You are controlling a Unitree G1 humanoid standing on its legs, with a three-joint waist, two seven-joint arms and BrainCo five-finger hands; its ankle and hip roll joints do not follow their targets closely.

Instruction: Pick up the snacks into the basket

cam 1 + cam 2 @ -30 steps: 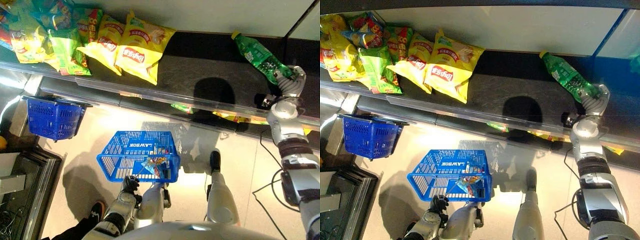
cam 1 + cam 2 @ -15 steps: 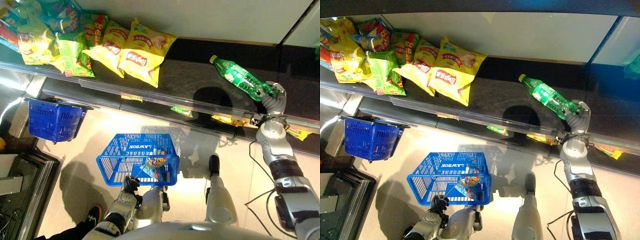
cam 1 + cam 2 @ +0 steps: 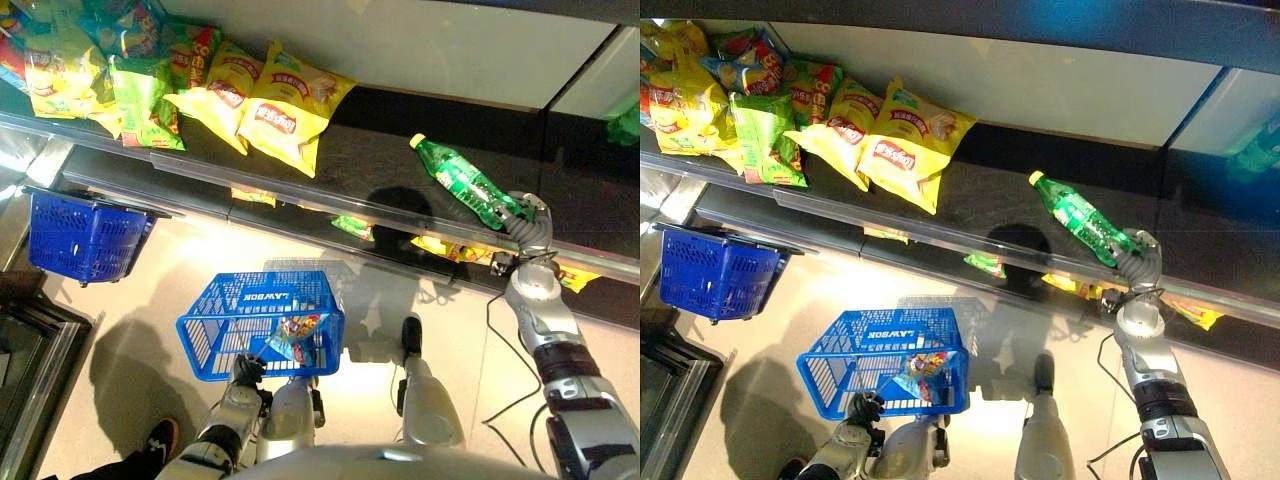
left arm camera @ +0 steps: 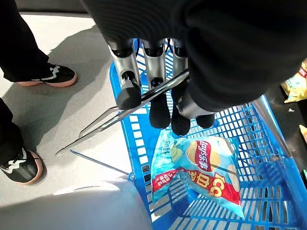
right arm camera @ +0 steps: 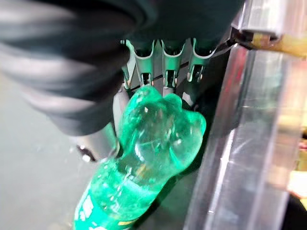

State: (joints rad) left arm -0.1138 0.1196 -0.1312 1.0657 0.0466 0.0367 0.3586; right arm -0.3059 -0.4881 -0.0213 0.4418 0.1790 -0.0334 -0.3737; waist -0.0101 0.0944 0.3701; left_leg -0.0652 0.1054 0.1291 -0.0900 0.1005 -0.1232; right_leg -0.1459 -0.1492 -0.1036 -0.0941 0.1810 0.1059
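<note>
The right hand (image 3: 528, 212) curls its fingers round the base of a green soda bottle (image 3: 462, 184) lying on the dark shelf (image 3: 370, 160), yellow cap pointing away up-left. The left hand (image 4: 158, 91) grips the wire handle (image 4: 120, 112) of the blue basket (image 3: 215, 340), which holds a chip bag (image 4: 201, 167).

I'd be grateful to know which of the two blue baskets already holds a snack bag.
The lighter blue basket gripped by its handle in the left robot hand holds a chip bag; the darker blue basket on the floor by the shelf looks empty.
</note>
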